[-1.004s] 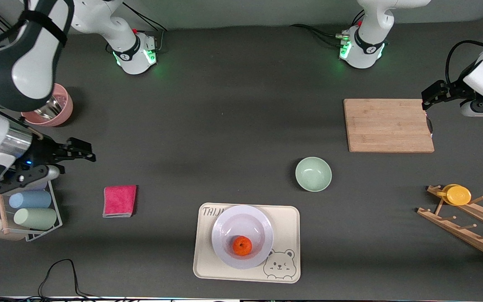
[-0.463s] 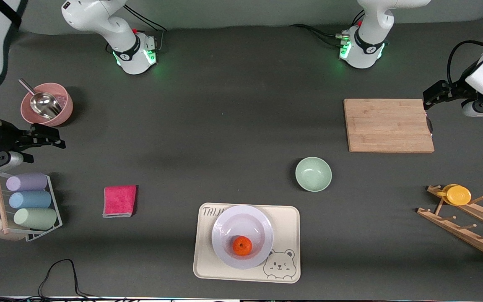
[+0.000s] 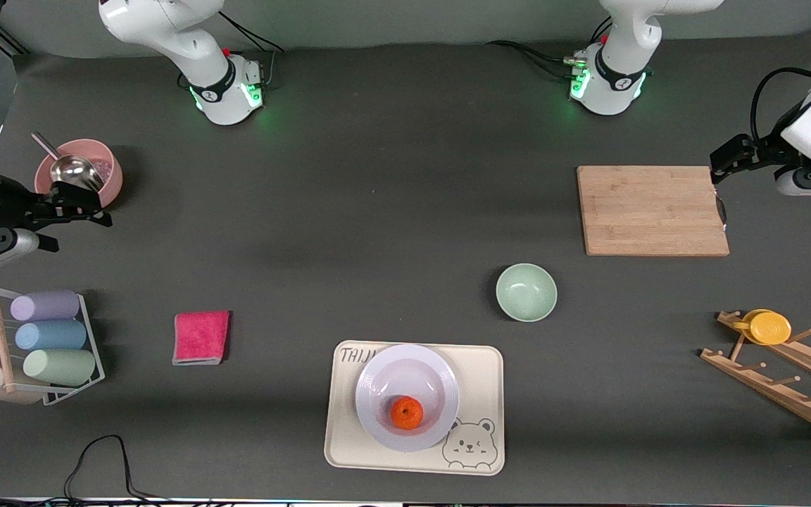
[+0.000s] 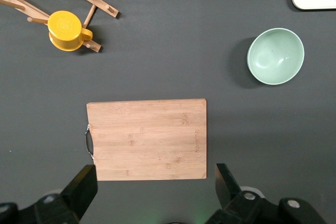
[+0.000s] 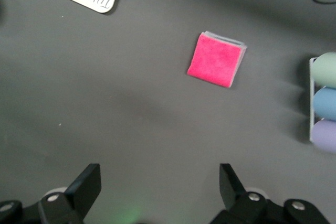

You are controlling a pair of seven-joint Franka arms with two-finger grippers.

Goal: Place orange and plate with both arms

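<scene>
Orange (image 3: 406, 412) sits in plate (image 3: 407, 396) on bear tray (image 3: 479, 373). Left gripper (image 4: 152, 187) over cutting board (image 3: 652, 210), right gripper (image 5: 160, 190) near pink bowl (image 3: 111, 176); both jaws apart, empty.

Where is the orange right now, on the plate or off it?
On it. The orange rests in the recessed centre of the plate, which sits on the bear-printed tray. Neither claw is near it.

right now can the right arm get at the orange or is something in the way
Probably yes. The orange sits uncovered in the plate on the cream tray, with nothing over it. The right gripper is open, up near the pink bowl, with only bare table and the pink cloth between.
</scene>
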